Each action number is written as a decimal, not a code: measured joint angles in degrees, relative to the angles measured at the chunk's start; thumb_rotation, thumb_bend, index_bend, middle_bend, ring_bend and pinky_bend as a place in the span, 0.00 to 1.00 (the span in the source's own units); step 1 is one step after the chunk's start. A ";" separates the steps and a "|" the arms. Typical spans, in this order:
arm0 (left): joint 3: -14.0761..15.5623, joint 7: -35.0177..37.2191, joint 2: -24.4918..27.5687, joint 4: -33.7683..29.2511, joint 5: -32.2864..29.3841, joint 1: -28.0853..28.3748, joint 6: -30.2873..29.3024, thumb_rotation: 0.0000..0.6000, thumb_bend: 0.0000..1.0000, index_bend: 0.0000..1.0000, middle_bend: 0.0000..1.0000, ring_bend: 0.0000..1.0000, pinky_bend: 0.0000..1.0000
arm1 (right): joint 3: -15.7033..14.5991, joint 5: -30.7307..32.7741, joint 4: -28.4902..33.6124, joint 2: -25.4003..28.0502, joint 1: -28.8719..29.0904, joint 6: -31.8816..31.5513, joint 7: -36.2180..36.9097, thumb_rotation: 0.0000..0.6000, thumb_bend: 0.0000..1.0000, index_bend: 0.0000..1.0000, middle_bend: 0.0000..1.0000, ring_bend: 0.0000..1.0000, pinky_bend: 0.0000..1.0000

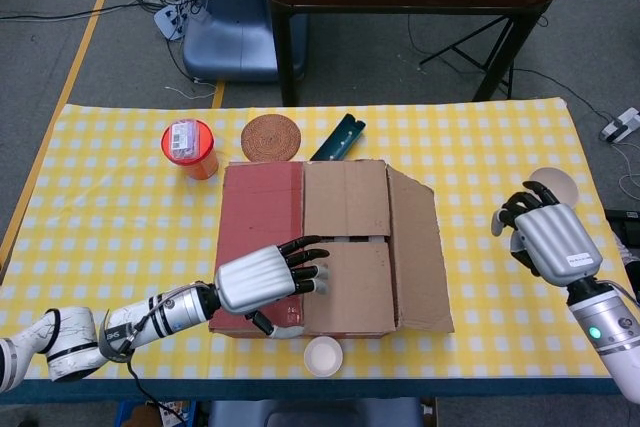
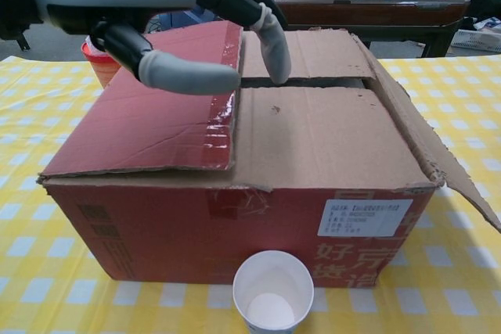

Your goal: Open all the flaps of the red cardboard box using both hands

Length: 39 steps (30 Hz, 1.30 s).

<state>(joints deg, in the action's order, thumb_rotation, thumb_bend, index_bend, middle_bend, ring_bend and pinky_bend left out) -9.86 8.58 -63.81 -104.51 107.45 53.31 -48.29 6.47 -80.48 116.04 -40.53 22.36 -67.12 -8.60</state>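
The red cardboard box [image 1: 300, 319] [image 2: 196, 224] sits mid-table. Its red left flap [image 1: 262, 207] [image 2: 149, 107] lies flat on top, the two brown inner flaps [image 1: 347, 247] [image 2: 313, 131] are down, and the right flap [image 1: 420, 247] [image 2: 438, 154] hangs outward at a slant. My left hand [image 1: 265, 282] [image 2: 180, 13] hovers over the near end of the red flap's inner edge, fingers spread and reaching past it, holding nothing. My right hand [image 1: 545, 232] stays off to the right of the box, above the table, fingers curled loosely and empty.
A white paper cup [image 1: 323, 355] [image 2: 273, 291] stands just in front of the box. An orange cup with a clear plastic pack in its top, a round woven coaster [image 1: 271, 137] and a dark flat object [image 1: 338, 137] lie behind it. A small bowl [image 1: 552, 185] sits near my right hand.
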 measured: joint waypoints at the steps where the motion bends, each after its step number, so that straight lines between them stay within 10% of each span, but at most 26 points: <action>1: -0.19 -1.03 -0.36 0.03 -0.89 0.31 0.65 0.24 0.33 0.37 0.26 0.09 0.00 | -0.02 -0.09 -0.12 -0.10 -0.10 -0.04 0.17 1.00 1.00 0.52 0.46 0.27 0.12; 39: 0.12 -35.76 -3.71 -2.14 -17.48 1.94 2.97 0.22 0.33 0.60 0.55 0.22 0.00 | -0.15 -2.80 -3.59 -1.80 -2.20 -1.28 4.89 1.00 1.00 0.52 0.46 0.27 0.11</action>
<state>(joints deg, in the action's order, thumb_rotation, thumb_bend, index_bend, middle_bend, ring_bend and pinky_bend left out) -9.74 -27.18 -67.52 -106.65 89.97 55.25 -45.32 6.32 -83.28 112.46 -42.34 20.16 -68.40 -3.70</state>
